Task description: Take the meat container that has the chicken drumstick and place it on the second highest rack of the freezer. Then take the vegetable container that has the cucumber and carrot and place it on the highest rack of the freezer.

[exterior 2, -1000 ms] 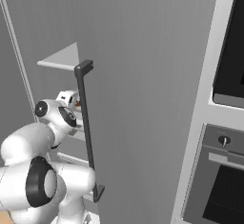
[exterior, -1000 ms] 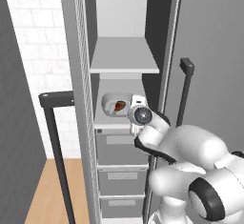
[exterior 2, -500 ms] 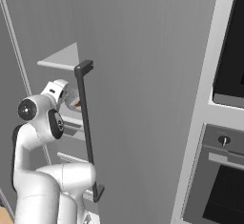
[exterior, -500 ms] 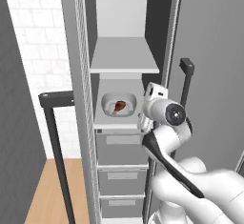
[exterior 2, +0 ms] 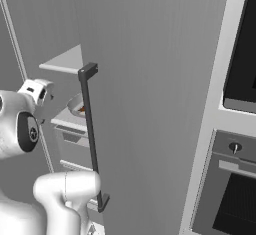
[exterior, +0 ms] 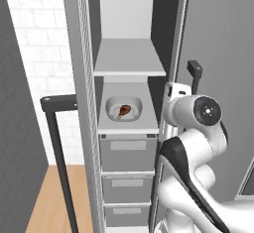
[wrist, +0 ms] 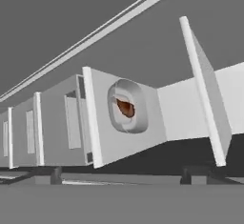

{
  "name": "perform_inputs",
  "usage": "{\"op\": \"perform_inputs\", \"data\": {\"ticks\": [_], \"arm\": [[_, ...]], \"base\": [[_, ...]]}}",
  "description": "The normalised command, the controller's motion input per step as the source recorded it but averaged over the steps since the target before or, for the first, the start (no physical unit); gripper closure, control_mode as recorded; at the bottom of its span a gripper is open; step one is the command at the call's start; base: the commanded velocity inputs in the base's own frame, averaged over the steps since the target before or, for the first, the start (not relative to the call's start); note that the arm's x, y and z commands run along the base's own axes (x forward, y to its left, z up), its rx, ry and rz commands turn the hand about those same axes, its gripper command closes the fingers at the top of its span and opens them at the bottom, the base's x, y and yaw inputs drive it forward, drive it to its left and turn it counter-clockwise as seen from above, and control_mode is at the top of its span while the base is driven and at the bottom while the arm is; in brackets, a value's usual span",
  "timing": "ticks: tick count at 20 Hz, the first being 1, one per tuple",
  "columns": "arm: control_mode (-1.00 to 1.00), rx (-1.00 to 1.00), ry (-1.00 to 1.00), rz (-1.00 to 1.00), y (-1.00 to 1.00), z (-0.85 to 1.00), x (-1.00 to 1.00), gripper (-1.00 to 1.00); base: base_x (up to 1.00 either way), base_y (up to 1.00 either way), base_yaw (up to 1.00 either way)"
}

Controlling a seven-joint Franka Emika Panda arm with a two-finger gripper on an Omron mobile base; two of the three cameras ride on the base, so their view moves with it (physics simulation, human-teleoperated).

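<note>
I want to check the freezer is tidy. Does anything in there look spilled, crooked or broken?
Nothing stands out. The meat container sits flat on its rack with the drumstick inside, the rack above lies level, and the drawers below are shut.

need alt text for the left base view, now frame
An open freezer holds a white container with a chicken drumstick on its second-highest rack, below a bare top rack and above three grey drawers. The white arm rises at lower right beside the door handle, apart from the container.
</note>
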Motion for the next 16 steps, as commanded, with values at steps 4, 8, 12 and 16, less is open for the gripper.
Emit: {"op": "perform_inputs", "data": {"ticks": [4, 8, 12, 16], "arm": [[-1.0, -0.33, 0.63, 0.12, -0.44, -0.63, -0.88, -1.0], [-1.0, -0.37, 0.41, 0.28, -0.44, -0.99, -0.25, -1.0], [-1.0, -0.36, 0.09, 0.57, -0.16, -0.7, -0.03, -1.0], [-1.0, -0.1, -0.04, 0.49, -0.11, -0.16, -0.38, -1.0]], "base": [[0.0, 0.0, 0.0], [0.0, 0.0, 0.0], [0.0, 0.0, 0.0], [0.0, 0.0, 0.0]]}}
